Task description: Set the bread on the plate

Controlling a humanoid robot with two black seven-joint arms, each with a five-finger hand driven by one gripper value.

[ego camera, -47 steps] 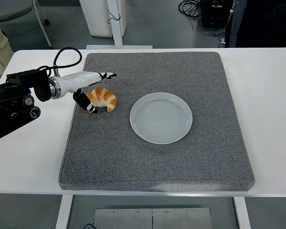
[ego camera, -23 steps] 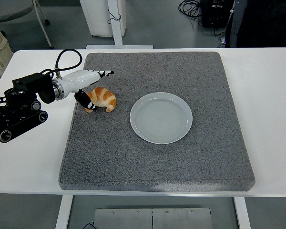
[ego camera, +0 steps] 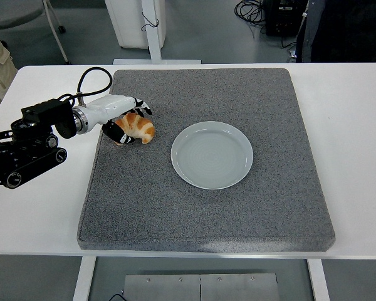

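The bread, a golden croissant [ego camera: 140,128], lies on the grey mat left of the plate. The plate [ego camera: 212,155] is pale grey-blue, round and bare, at the mat's middle. My left hand [ego camera: 133,124] reaches in from the left edge on a black arm with a white wrist. Its fingers [ego camera: 143,108] curl over the croissant's far side and the thumb [ego camera: 118,135] presses its near left end, so the hand is closing around it. The croissant still rests on the mat. The right arm is out of view.
A thick grey mat [ego camera: 238,213] covers the middle of the white table [ego camera: 354,163]. A black-covered object stands beyond the far right edge. A white post [ego camera: 151,28] and cables stand behind the table.
My left hand has moved down a little. Its fingers, stretched out above the croissant before, have curled down onto it, and the thumb has closed in.
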